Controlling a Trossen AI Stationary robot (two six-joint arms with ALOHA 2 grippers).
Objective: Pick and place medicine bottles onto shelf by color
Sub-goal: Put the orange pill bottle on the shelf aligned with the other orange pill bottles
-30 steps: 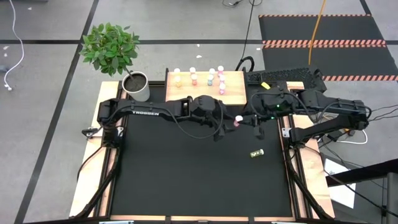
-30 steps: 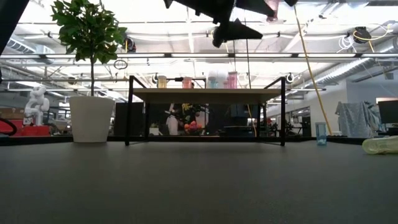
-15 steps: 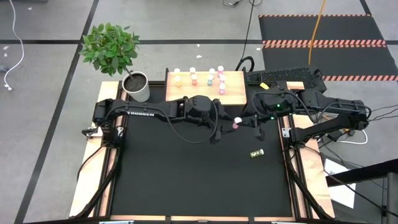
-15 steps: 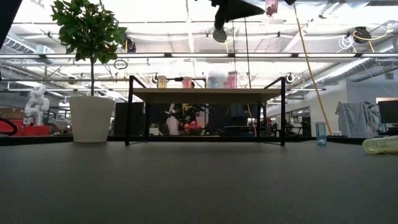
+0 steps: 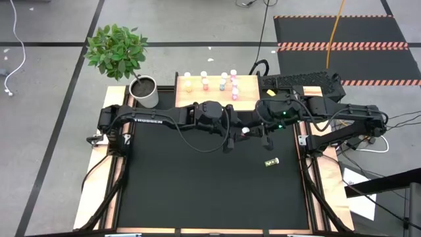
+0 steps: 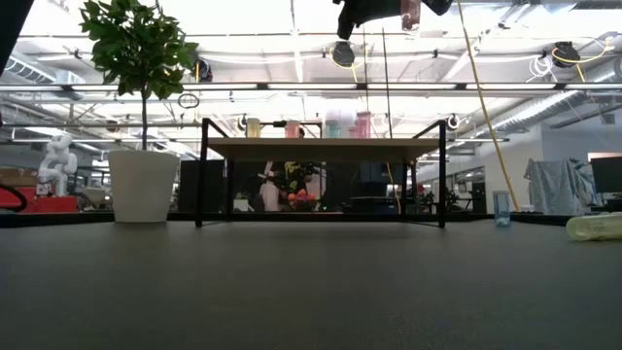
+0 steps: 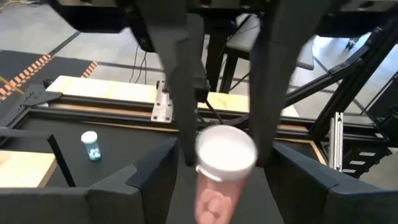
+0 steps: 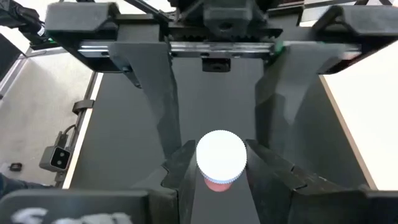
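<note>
Pink medicine bottle (image 5: pixel 245 130): held in the air above the black table mat (image 5: pixel 197 191), near its far edge and just in front of the shelf (image 5: pixel 247 100). Long axis close to vertical, white cap uppermost, pink body below; both wrist views look down onto the cap. In the low view the bottle sits at the very top of the frame, well clear of the mat.

Right gripper (image 5: pixel 255 130): jaws closed on the pink bottle, its fingers (image 8: pixel 183 171) pressed to either side just under the cap.

Left gripper (image 5: pixel 232 135): facing the right gripper from the opposite side, with the bottle between its fingers (image 7: pixel 149 177). Jaws apart; a gap shows on each side of the bottle, and no contact is visible.

Shelf contents: several bottles standing upright, caps up, grouped from left to right in the high view as yellow, pink, teal, pink. An exact count cannot be made.

Table mat: one yellow-olive bottle (image 5: pixel 272 161) lies on its side toward the right edge, long axis roughly across the table; which end carries the cap cannot be determined. One teal bottle (image 7: pixel 91 147) stands upright on the mat near the right end of the shelf.

White plant pot (image 5: pixel 145 92) with a small leafy plant stands beside the shelf's left end.
</note>
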